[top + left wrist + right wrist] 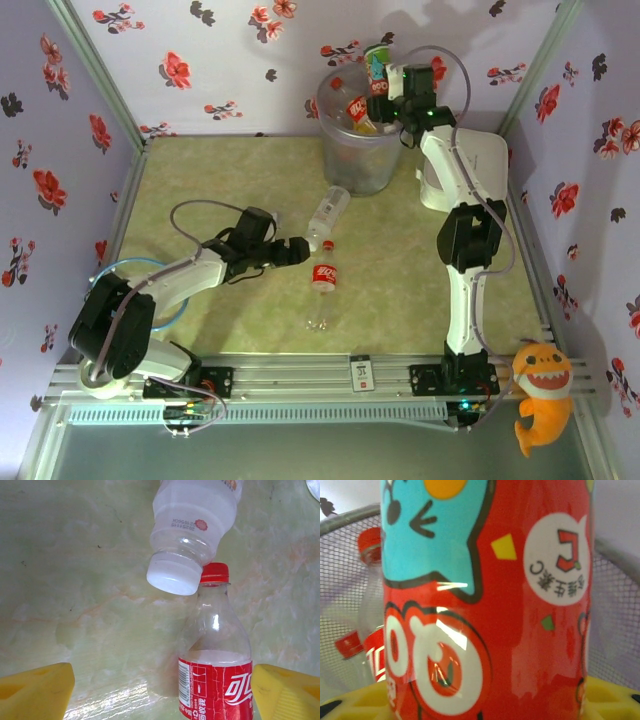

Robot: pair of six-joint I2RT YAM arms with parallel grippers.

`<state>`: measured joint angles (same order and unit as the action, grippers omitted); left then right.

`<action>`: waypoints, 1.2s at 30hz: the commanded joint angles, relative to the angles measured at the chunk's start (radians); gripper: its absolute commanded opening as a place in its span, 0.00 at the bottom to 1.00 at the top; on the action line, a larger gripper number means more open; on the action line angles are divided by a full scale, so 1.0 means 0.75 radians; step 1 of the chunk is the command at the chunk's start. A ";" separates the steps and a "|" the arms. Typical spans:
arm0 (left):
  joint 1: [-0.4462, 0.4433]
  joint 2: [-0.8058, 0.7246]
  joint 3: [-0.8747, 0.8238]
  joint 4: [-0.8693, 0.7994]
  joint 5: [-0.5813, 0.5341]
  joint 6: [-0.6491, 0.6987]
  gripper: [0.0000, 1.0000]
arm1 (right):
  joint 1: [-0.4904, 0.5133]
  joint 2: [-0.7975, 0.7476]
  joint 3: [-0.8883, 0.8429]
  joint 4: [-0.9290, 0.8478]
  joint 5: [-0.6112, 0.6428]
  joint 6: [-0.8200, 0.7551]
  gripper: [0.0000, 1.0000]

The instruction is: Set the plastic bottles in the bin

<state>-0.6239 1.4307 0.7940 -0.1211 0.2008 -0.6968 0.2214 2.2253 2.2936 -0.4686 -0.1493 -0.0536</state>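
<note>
The bin (352, 150) stands at the back of the table with bottles (358, 108) inside it. My right gripper (385, 95) is over its far rim, shut on an upright bottle (378, 62) with a red and blue label (485, 605), which sits between the yellow fingers (612, 695). In the right wrist view, red-capped bottles (369, 605) lie inside the bin's mesh wall (340, 570). My left gripper (302, 250) is low over the table and open. A clear red-labelled bottle (215, 650) lies beyond its fingers (37, 692), toward the right one. A white-capped bottle (192, 530) touches the red cap.
A white box (432, 182) sits right of the bin, under the right arm. A blue-rimmed ring (172, 312) lies by the left arm's base. An orange plush toy (542, 395) hangs off the front rail. Flowered walls close three sides.
</note>
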 commanded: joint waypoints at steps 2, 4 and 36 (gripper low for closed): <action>-0.017 0.021 0.046 -0.023 -0.020 0.032 0.91 | -0.013 -0.009 -0.037 0.025 0.021 -0.009 0.71; -0.019 0.023 0.047 -0.022 -0.020 0.033 0.92 | -0.014 -0.010 -0.036 0.029 0.023 -0.006 0.76; -0.035 0.101 0.121 -0.041 -0.010 0.062 0.92 | -0.001 0.162 0.344 0.053 -0.058 0.190 0.65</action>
<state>-0.6437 1.4921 0.8558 -0.1375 0.2012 -0.6739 0.2207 2.3207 2.5301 -0.4461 -0.1764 0.0578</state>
